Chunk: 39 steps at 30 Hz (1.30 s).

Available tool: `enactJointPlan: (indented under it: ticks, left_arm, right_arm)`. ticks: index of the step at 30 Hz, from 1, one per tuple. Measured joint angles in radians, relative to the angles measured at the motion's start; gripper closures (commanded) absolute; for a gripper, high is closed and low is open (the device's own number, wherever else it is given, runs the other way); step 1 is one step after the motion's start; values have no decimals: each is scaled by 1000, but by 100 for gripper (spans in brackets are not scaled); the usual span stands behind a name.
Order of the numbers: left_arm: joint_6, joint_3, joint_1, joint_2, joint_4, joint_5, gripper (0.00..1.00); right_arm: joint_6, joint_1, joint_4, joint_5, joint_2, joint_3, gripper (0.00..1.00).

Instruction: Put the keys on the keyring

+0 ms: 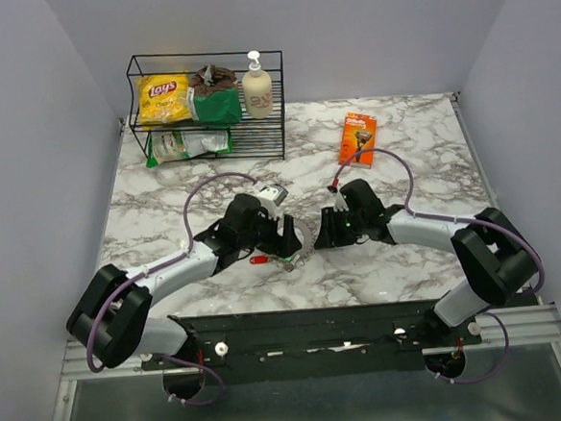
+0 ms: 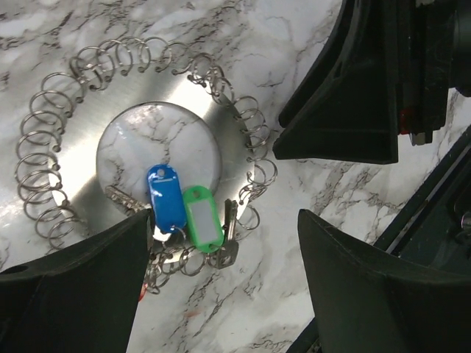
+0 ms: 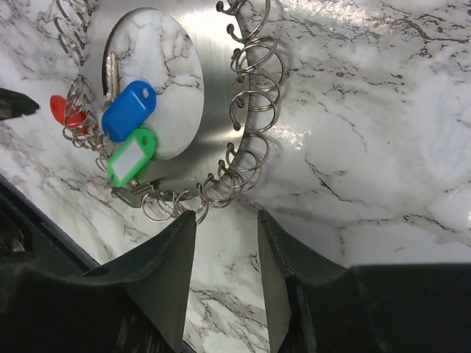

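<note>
Lying flat on the marble table (image 1: 428, 258) between the two grippers, the keyring (image 2: 73, 165) is a brushed disc edged with small wire loops. In the left wrist view the keys (image 2: 227, 239) sit at its 6 o'clock, blue tag (image 2: 166, 197) beside green tag (image 2: 202, 218). The left gripper (image 2: 224, 220) stands wide open, straddling those tags. The right gripper (image 3: 224, 220) — jaws partly apart over bare marble — grips nothing. In its own view one fingertip (image 3: 173, 250) is just beside the loops at 5 o'clock, and a red tag (image 3: 62, 109) lies at 9 o'clock.

Marble table (image 1: 164, 195) carries keyring (image 2: 228, 140) with keys (image 2: 168, 197), wire rack (image 1: 284, 131) and orange box (image 1: 357, 140).
</note>
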State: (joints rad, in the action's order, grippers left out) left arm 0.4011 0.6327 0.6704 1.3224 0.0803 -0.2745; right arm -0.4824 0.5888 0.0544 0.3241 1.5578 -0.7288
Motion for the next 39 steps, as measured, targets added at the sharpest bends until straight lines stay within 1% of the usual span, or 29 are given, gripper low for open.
enactJointPlan:
  ticks: [5,7,9,13,18,21,26,27,29,39]
  left_arm:
    - [-50,16,60,58,26,-34,27]
    - [-72,16,77,82,48,-54,32]
    - [-92,18,90,108,65,-71,34]
    - [-120,34,108,176,92,-89,39]
    - [-140,54,116,231,122,-106,49]
    - [-150,71,117,263,137,-112,51]
    - [-155,76,123,282,144,-123,52]
    - [-155,76,124,281,146,-124,56]
    - [-154,76,124,281,151,-124,59]
    - [-155,75,124,282,166,-117,59]
  right_arm:
    - [5,-8,0,3,-53,17,52]
    - [11,-12,0,5,-78,26,52]
    - [17,-18,0,7,-105,38,53]
    - [37,-31,0,10,-153,63,53]
    - [53,-41,1,13,-170,75,53]
    - [58,-41,2,16,-171,78,53]
    - [66,-47,3,20,-171,80,53]
    - [66,-47,3,22,-171,80,53]
    - [66,-48,3,24,-171,80,53]
    - [77,-49,3,45,-171,80,53]
